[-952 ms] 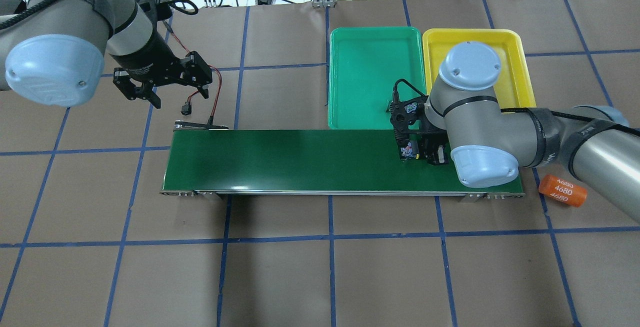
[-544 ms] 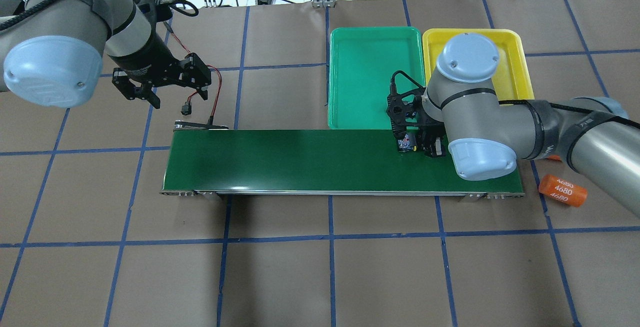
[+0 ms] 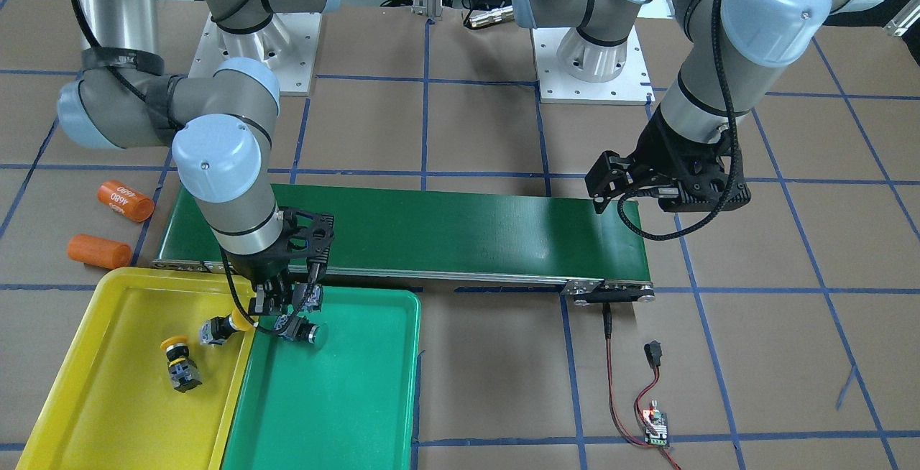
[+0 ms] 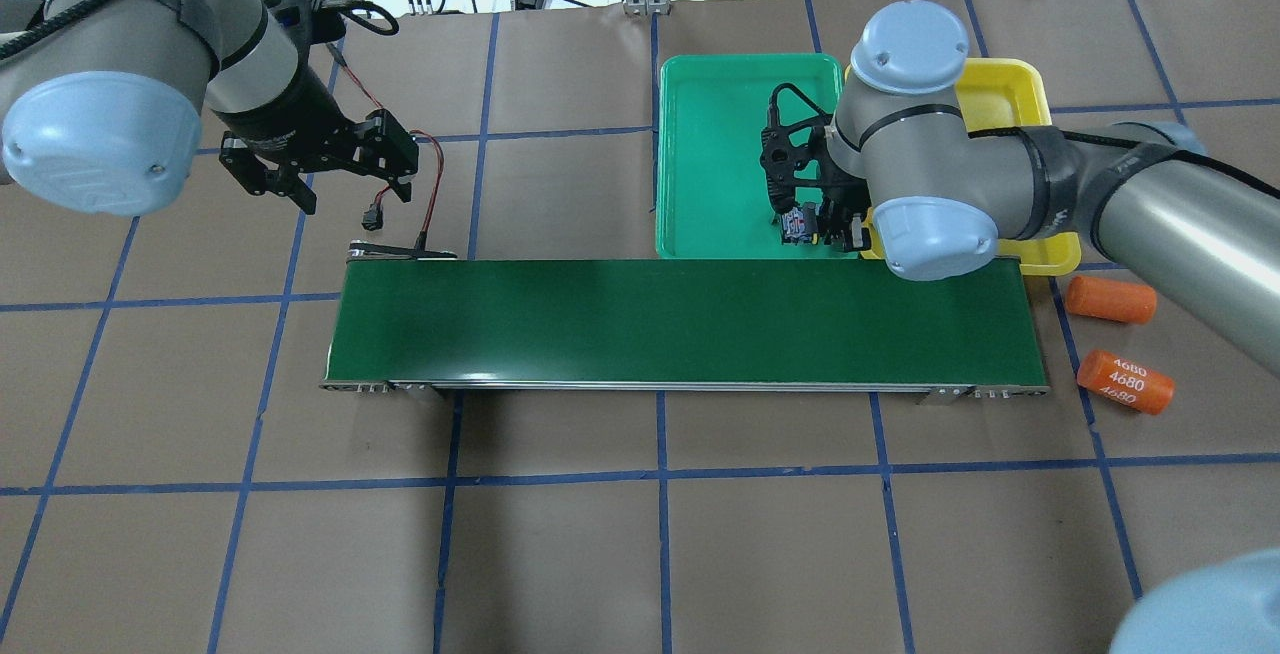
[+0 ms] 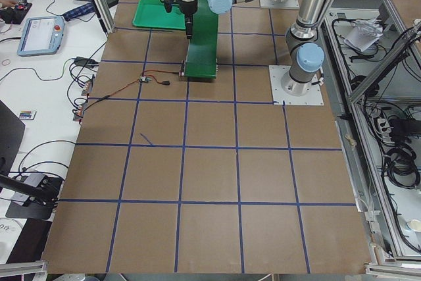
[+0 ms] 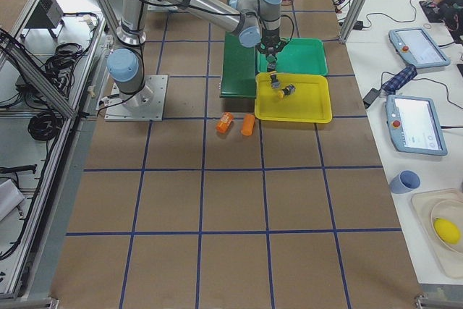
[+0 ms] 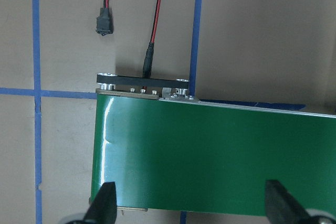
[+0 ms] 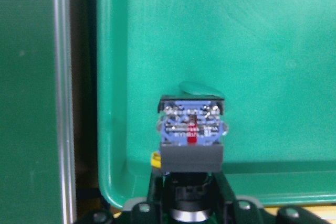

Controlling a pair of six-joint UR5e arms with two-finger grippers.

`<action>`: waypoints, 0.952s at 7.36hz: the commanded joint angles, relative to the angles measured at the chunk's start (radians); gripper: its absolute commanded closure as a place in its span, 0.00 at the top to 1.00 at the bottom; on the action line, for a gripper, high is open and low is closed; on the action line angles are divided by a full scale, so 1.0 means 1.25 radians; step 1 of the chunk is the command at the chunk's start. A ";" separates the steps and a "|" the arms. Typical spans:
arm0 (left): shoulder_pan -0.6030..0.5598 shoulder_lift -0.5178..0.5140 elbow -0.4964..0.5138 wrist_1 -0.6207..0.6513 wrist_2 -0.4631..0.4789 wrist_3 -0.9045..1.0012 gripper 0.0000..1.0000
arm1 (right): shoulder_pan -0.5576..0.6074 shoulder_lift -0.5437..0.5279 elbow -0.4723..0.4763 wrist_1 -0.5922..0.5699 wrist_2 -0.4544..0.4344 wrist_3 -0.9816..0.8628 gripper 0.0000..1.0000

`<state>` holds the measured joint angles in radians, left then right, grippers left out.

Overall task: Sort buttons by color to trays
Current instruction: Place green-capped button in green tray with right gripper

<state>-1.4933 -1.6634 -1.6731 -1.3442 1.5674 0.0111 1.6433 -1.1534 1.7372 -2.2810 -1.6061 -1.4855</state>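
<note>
The right gripper (image 3: 291, 310) stands at the lower left of the front-facing view. It pinches the black body of a small push-button switch with a round green cap (image 3: 305, 331). This button lies on its side in the grasp. Its bluish-grey contact block faces the right wrist camera and its green cap points away. It is over the large shallow green plastic tray (image 3: 345, 398), at the corner next to the belt and to the yellow tray. I cannot tell surely if it touches the tray floor.

The bright yellow shallow plastic tray (image 3: 108, 412) touches the green one along the side. It contains two switches with yellow caps. One (image 3: 219, 328) is just beside the shared rim, and the other (image 3: 180, 368) is more to the middle.

The long dark-green conveyor belt (image 3: 445, 233) crosses the brown paper worktop (image 3: 755, 355). Two orange cylinders (image 3: 126, 200) (image 3: 99, 251) lie near its left end.

The left gripper (image 7: 191, 205) hovers above the other end of the belt. Its fingers (image 7: 105, 203) are spread wide and hold nothing.
</note>
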 commanded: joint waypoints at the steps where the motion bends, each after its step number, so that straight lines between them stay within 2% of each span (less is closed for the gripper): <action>1: 0.001 -0.004 0.006 0.008 0.022 0.001 1.00 | 0.000 0.006 -0.014 0.023 -0.005 0.005 1.00; 2: 0.001 -0.004 -0.003 0.037 0.026 0.003 1.00 | 0.001 -0.016 -0.015 0.048 -0.002 0.003 1.00; 3: -0.001 -0.001 -0.013 0.042 0.027 0.002 1.00 | 0.008 -0.073 -0.017 0.113 0.007 0.015 1.00; 5: -0.001 0.002 -0.011 0.041 0.059 0.003 1.00 | 0.080 -0.135 -0.019 0.140 0.007 0.085 1.00; 6: -0.001 -0.006 -0.009 0.043 0.090 0.003 1.00 | 0.082 -0.165 -0.025 0.150 0.033 0.137 1.00; 7: -0.001 -0.008 -0.003 0.045 0.089 0.003 1.00 | 0.082 -0.180 -0.034 0.191 0.049 0.196 1.00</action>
<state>-1.4941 -1.6686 -1.6834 -1.2909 1.6621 0.0151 1.7378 -1.3457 1.7060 -2.0895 -1.5707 -1.3230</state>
